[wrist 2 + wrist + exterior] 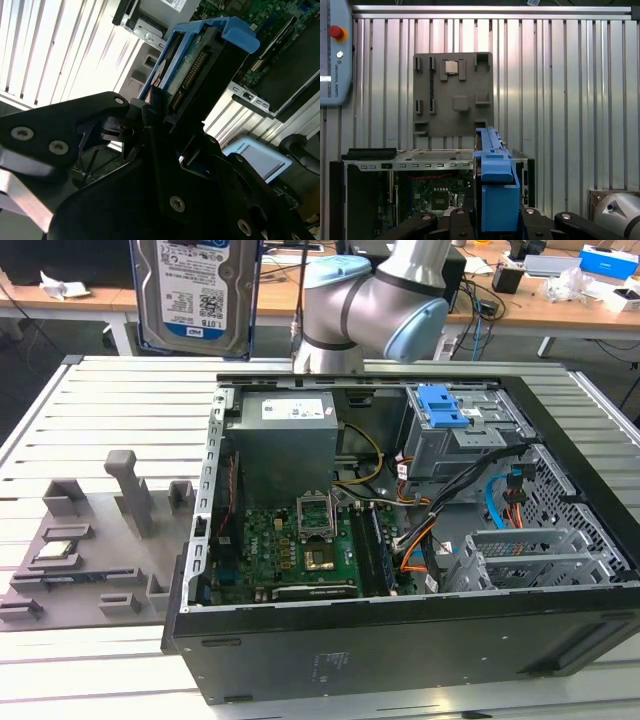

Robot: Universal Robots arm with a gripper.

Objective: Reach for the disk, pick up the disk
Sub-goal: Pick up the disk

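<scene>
- The disk point(195, 290), a flat rectangular silver metal hard drive with a white-and-blue label and a blue plastic side bracket, hangs in the upper left of the exterior view, clear of the slatted metal bench point(120, 410).
- The black end effector point(495, 222) is closed on the disk; in both wrist views its fingers clamp one end, and most of the body sticks out beyond them.
- Risk, my judgement: gripped that far off-centre, the disk could pivot or slip on a jerky move. A drop would land on the bench or in the open case.
- Open black computer case point(400, 640): holds a green motherboard point(290, 550), a grey boxy power supply point(285, 440), a grey metal drive cage with a blue latch point(450, 410) and loose cables that could snag.
- Grey moulded tray point(100, 530), on the exterior view's left: a small square silver processor chip point(55, 550) sits in one recess.
</scene>
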